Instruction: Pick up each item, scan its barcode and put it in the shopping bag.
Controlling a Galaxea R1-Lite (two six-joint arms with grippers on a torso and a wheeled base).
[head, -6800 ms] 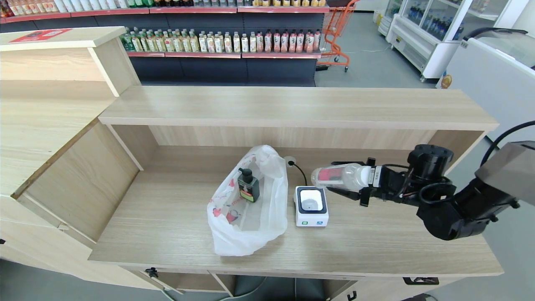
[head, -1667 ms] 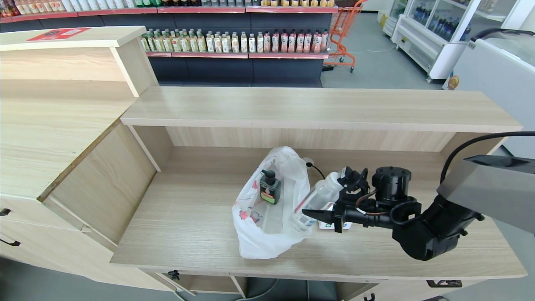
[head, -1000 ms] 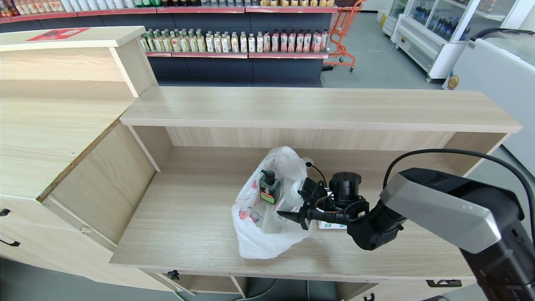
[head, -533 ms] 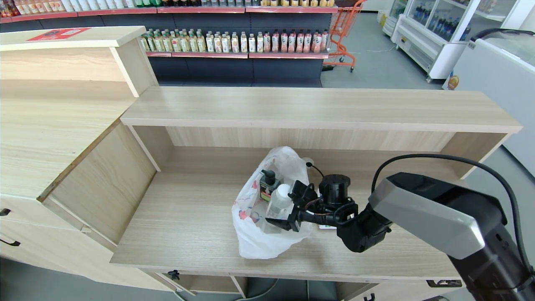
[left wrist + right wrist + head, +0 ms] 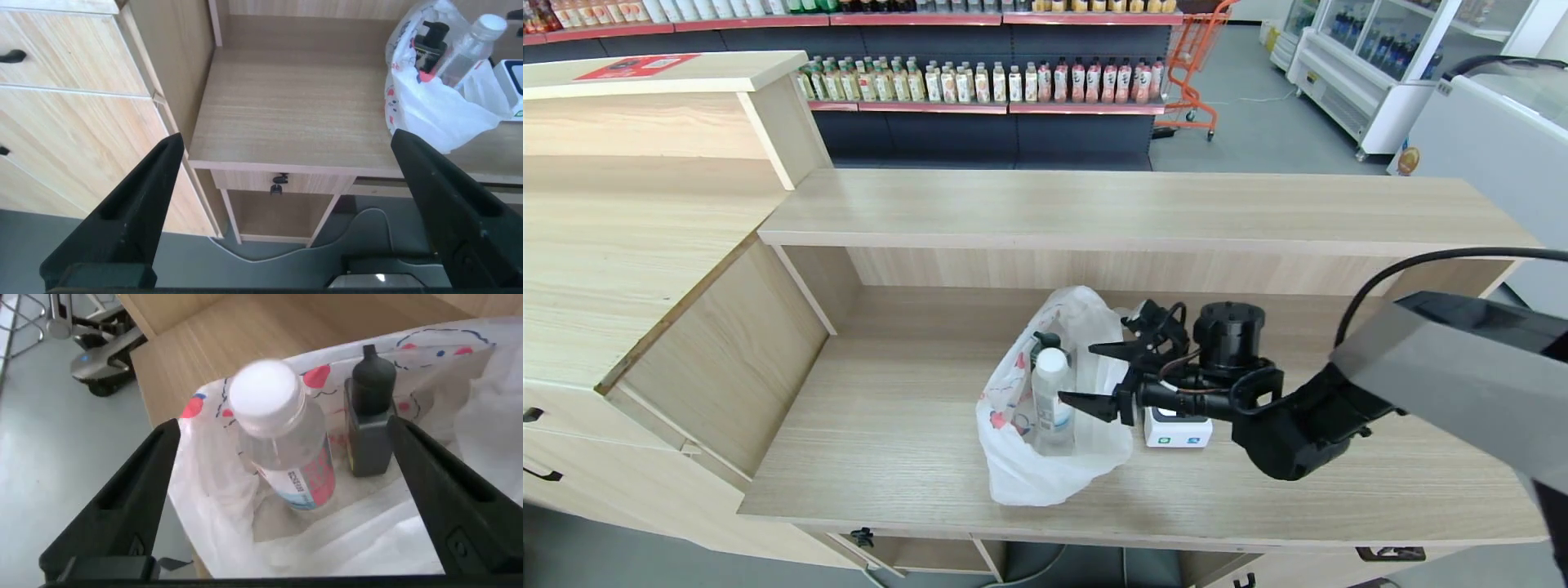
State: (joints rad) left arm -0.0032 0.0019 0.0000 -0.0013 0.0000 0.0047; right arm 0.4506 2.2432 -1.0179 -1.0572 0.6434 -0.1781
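- Shopping bag (image 5: 1045,469): white plastic with red print, mouth open upward, resting on the desk (image 5: 890,425). It serves as the landmark for every entry below.
- Clear bottle (image 5: 1051,392): white cap, label on its lower body. It stands inside the shopping bag on the bag's floor, with its long axis upright and the cap uppermost.
- Pump bottle (image 5: 372,416): dark, also upright inside the shopping bag, just beside the clear bottle on the side away from the robot.
- Scanner (image 5: 1176,426): small white box on the desk, just beside the shopping bag on the robot's right, under the right arm's wrist.
- Right hand (image 5: 1082,374): at the shopping bag's right edge, with its fingers spread apart, pointing into the bag and holding nothing.
  - In the right wrist view the clear bottle sits between the two fingers, with a gap on each side.
  - In the head view the nearer fingertip lies very close to the bottle; contact cannot be told.
- Left hand (image 5: 288,143): fingers wide apart and empty, held off the desk's front edge, well apart from the shopping bag on the robot's left.
- Governing relation: the clear bottle lies straight ahead of the right hand, standing across the line of the fingers.
  - The right hand is by far the nearer of the two.
  - As a judgement, the bottle appears to be released.
  - The next move calls for a straight retreat away from the shopping bag, so that neither finger tips the bottle or snags the plastic.
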